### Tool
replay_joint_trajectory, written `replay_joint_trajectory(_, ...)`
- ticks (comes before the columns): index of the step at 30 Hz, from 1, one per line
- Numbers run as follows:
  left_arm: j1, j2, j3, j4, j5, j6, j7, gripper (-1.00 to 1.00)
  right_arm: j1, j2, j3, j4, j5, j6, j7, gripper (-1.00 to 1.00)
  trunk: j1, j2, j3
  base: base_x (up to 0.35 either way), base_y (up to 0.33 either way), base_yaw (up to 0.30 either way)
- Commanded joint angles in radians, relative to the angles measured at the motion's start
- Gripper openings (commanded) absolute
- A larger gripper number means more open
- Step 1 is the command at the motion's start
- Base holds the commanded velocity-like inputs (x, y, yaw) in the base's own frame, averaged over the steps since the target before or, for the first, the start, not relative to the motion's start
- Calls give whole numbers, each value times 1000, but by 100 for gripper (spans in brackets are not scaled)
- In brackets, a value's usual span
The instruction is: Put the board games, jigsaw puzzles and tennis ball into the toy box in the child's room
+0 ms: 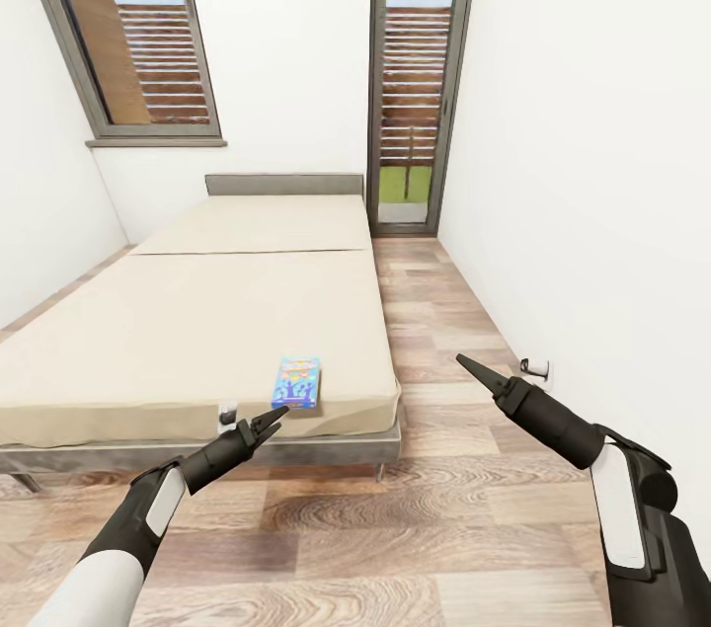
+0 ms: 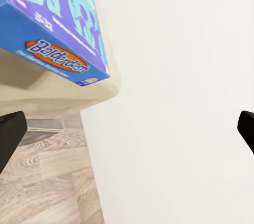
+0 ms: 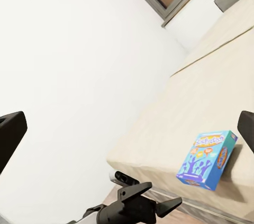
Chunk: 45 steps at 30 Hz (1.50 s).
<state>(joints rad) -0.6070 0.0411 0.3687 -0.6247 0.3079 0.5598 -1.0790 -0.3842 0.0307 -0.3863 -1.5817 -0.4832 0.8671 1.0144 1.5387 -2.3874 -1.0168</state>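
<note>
Your left end effector (image 1: 265,426) hangs spread and empty just off the bed's (image 1: 178,331) near corner, where the blue board game (image 1: 297,382) lies flat (right end effector (image 1: 466,363) also spread and empty), so a shallow reach could nudge the box off the mattress edge.

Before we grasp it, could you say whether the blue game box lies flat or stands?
Flat: the blue game box lies cover-up on the bed.

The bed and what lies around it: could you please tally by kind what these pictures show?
Board games: 1, the blue box near the foot corner of the mattress
Beds: 1
Windows: 2
Grippers: 2, left and right
Total: 6
</note>
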Motion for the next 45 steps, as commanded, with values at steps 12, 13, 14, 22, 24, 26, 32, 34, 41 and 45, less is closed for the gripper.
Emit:
replay_joint_trajectory(12,0,1,1,0,4,12,-6,100,-1,-1,-2,3,1,4,3,100,0,0,-1,0,0,0)
replay_joint_trajectory(13,0,1,1,0,4,12,-6,100,-1,-1,-2,3,1,4,3,100,0,0,-1,0,0,0)
replay_joint_trajectory(14,-1,1,1,0,5,12,-6,100,-1,-1,-2,3,1,4,4,100,4,-7,-4,0,0,0)
replay_joint_trajectory(22,0,1,1,2,6,14,2,100,-1,-1,-2,2,1,5,4,100,34,-63,-29,0,0,0)
replay_joint_trajectory(24,0,1,1,3,5,14,3,100,-1,-1,-2,2,1,5,4,100,42,-77,-35,0,0,0)
replay_joint_trajectory(26,0,1,1,3,5,14,3,100,-1,-1,-2,2,1,5,4,100,50,-91,-42,0,0,0)
replay_joint_trajectory(32,0,1,1,3,5,14,4,100,-1,0,-2,3,1,4,4,100,63,-113,-63,0,0,0)
replay_joint_trajectory(34,0,1,1,3,4,14,4,100,-1,-1,-2,3,1,4,4,100,63,-114,-70,0,0,0)
replay_joint_trajectory(41,0,0,1,3,5,13,1,100,-1,0,-2,2,1,4,4,100,65,-114,-82,0,0,0)
replay_joint_trajectory(45,0,0,1,3,5,12,2,100,-1,-1,-2,3,1,4,4,100,65,-114,-82,17,0,0)
